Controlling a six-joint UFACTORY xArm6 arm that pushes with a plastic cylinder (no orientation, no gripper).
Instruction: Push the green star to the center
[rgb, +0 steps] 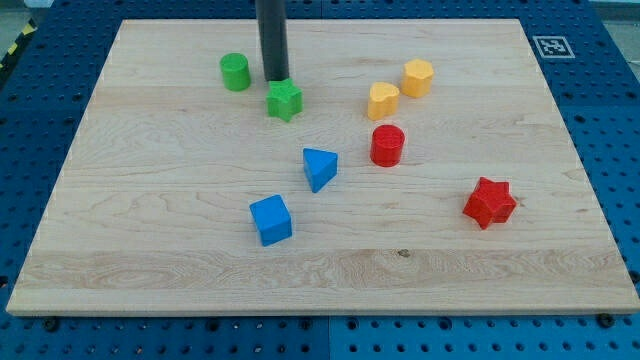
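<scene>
one rod only, no jaws to open or shut: my tip (274, 79) stands just beyond the green star (284, 100), toward the board's top edge, seemingly touching it, placed so a push would drive the star toward the centre. green cylinder (236, 72) lies nearer the top-left corner; blue triangle (319, 167) sits near mid-board.

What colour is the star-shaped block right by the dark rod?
Green. The green star sits just below my tip, clearest in the camera view.
</scene>
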